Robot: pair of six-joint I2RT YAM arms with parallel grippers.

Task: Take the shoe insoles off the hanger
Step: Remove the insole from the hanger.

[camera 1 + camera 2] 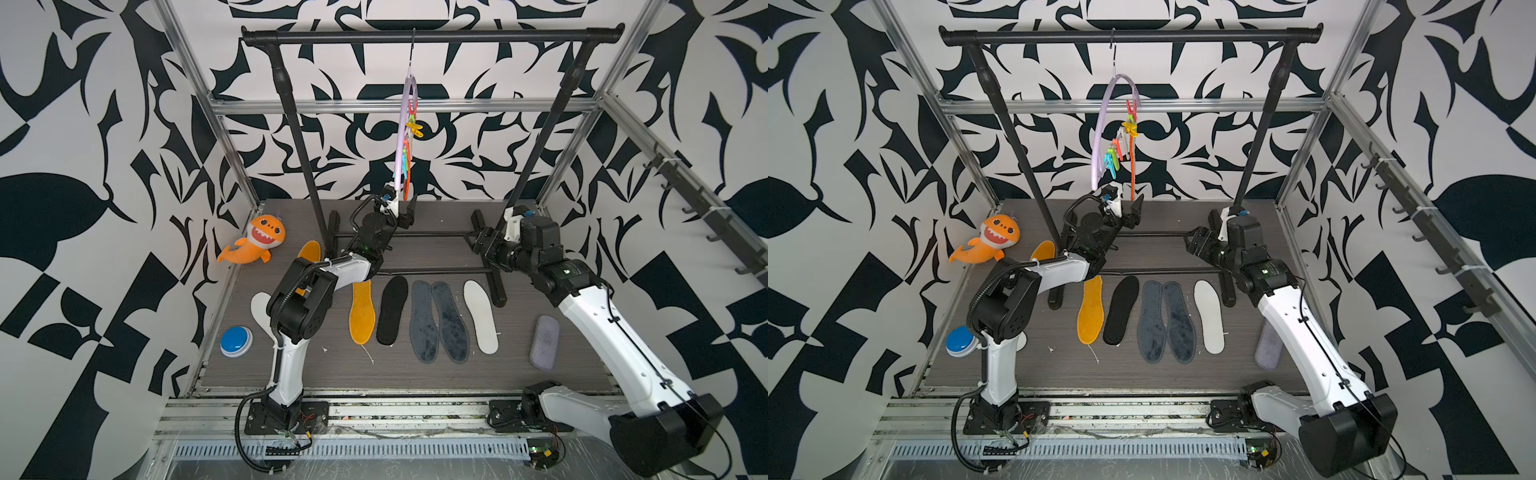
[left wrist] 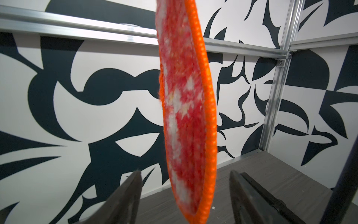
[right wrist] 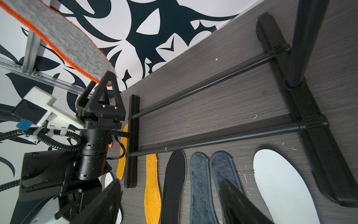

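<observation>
You're nearly done: seven insoles lie flat on the surface (image 1: 457,374). The far orange insole (image 1: 309,251) sits at the left by the foot of the rail (image 1: 432,36). The left white insole (image 1: 258,309) is half hidden under your left arm (image 1: 299,299). A row runs rightward: orange insole (image 1: 361,318), black insole (image 1: 392,311), grey-blue pair (image 1: 451,328), right white insole (image 1: 481,318).

One is left. The last insole (image 2: 184,116), grey with an orange rim, hangs from a peg (image 1: 1132,129) on the hanger (image 1: 1099,141), at the far middle. Your left claw (image 2: 185,172) is raised to it, jaws wide on either side of its lower tip and not touching it, so nothing is gripped yet. Your right claw (image 1: 1192,242) hovers low at the right, wide and empty.

What remains, I judge, is to close on that tip, pull it free of the peg and lay it down.
</observation>
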